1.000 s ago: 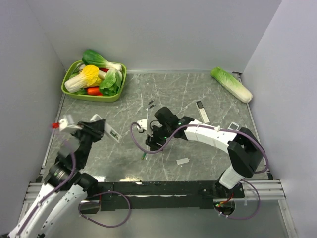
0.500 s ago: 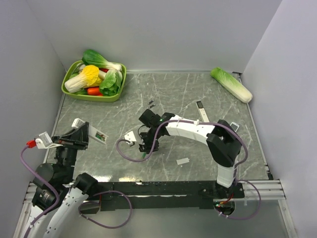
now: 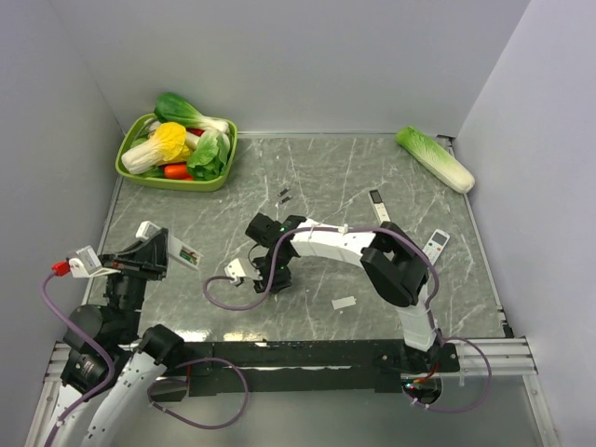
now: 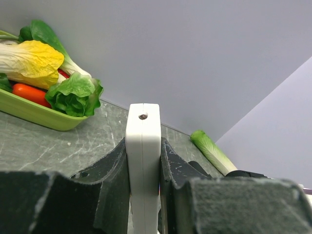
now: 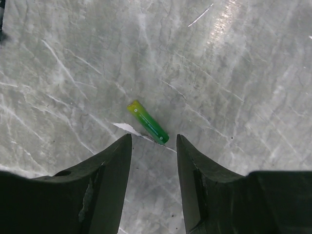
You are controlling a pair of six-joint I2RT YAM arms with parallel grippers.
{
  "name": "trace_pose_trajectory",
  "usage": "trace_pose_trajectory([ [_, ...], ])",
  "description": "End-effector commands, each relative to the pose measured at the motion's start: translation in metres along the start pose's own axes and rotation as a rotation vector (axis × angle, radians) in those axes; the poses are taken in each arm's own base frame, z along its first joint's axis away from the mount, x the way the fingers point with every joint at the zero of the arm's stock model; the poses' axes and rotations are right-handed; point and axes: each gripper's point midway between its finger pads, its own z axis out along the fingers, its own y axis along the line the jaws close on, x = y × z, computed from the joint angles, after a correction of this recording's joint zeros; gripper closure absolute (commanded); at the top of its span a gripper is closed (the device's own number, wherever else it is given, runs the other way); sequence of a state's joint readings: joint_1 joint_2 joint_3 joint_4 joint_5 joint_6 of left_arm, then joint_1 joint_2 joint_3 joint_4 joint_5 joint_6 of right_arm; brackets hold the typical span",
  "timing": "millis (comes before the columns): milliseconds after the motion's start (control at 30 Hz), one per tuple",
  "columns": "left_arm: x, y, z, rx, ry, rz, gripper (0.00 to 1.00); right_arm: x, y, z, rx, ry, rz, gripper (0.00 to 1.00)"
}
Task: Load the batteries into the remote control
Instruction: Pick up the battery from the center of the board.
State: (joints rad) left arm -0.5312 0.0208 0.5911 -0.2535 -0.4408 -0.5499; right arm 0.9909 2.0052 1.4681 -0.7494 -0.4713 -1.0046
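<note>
Only one hand is occupied. The left hand [image 4: 143,157] is closed narrowly on the long, slim white bar-shaped remote control [image 4: 143,126], with a dark finger pressed against each flat side. It holds the remote control clear of the surface, over the 8 o'clock part of the grey marbled bench [image 3: 326,177]. The right hand [image 5: 153,142] is partly spread and holds nothing. It hangs low near the middle of the bench, fingers pointing down.

In the top view the remote control sticks out at 3 o'clock from the left hand, with a green-lined recess facing up. That view is too small to show whether a cell already sits in it. A small flat white piece [image 3: 344,303] lies at 4 o'clock from the right hand; whether it is the battery door I cannot tell.

One tiny slim green battery [image 5: 147,128] lies flat on the bench just at 12 o'clock from the gap between the right hand's fingers, touched by neither. Its yellowish end points to 10 o'clock and its darker end to 4 o'clock. No second green battery shows in any view.

The task looks to be in its early part. The remote control is presented, but this battery has not yet been picked up, and seating it in the recess is left to do.
</note>
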Motion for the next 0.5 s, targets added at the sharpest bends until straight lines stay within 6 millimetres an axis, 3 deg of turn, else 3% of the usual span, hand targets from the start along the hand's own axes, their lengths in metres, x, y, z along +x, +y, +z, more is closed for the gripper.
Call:
trace_pose_trajectory([
  [0, -0.004, -0.006, 0.002, 0.024, -0.007, 0.012, 0.98, -0.005, -0.002, 0.002, -0.017, 0.030, -0.044, 0.51],
  [467, 0.000, -0.005, 0.003, 0.018, 0.006, 0.011, 0.99, 0.011, 0.004, 0.023, -0.018, 0.096, -0.009, 0.59],
])
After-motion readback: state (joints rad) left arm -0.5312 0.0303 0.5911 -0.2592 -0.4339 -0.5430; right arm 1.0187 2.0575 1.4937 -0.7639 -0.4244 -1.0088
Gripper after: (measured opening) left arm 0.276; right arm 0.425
